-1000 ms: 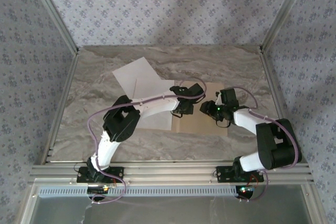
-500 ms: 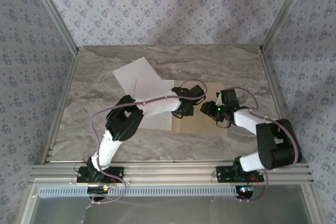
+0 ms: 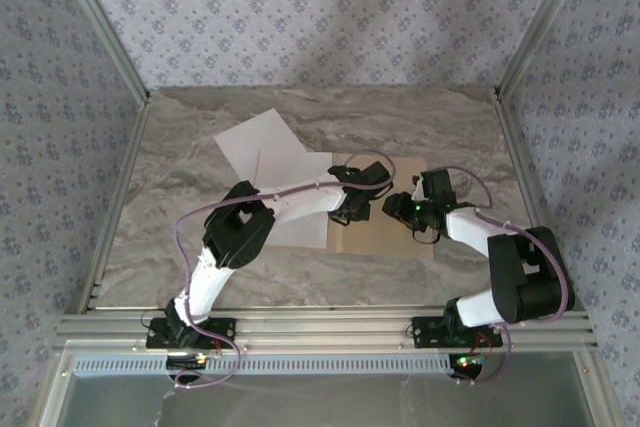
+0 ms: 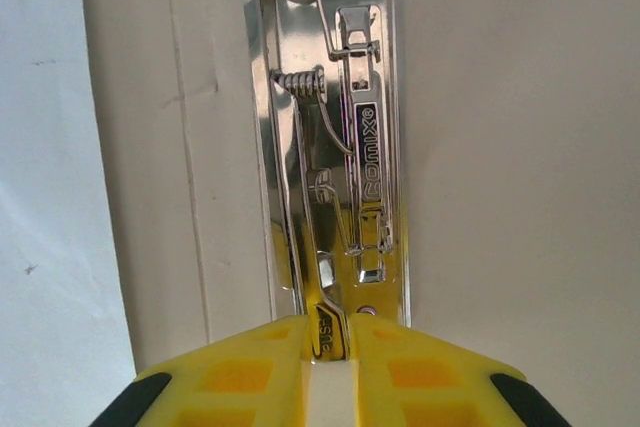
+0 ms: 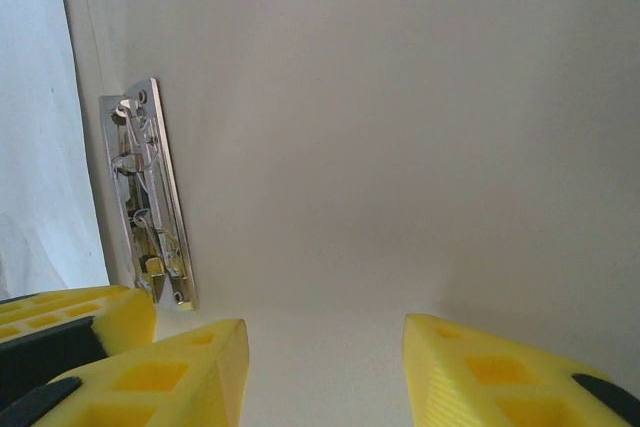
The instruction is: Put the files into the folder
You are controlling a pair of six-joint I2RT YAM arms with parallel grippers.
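Observation:
The folder (image 3: 392,239) lies open in the middle of the table, its pale inside (image 4: 520,147) facing up and a metal clip (image 4: 335,147) along the spine. My left gripper (image 4: 328,335) is shut on the clip's lever tab at its near end. My right gripper (image 5: 325,367) hangs open just above the folder's right inner page (image 5: 400,127), nothing between its fingers, with the clip (image 5: 148,202) to its left. One white file (image 3: 258,139) lies at the back left. A second file (image 3: 297,199) lies partly under my left arm, on the folder's open left side (image 4: 45,197).
My left gripper's yellow finger (image 5: 60,315) shows close beside my right gripper. The two grippers (image 3: 352,209) (image 3: 397,209) are nearly touching over the spine. Aluminium frame posts (image 3: 110,57) and patterned walls bound the marble table (image 3: 200,267).
My left arm's elbow has shifted slightly to the right while its gripper stays at the clip. The right arm has not visibly moved.

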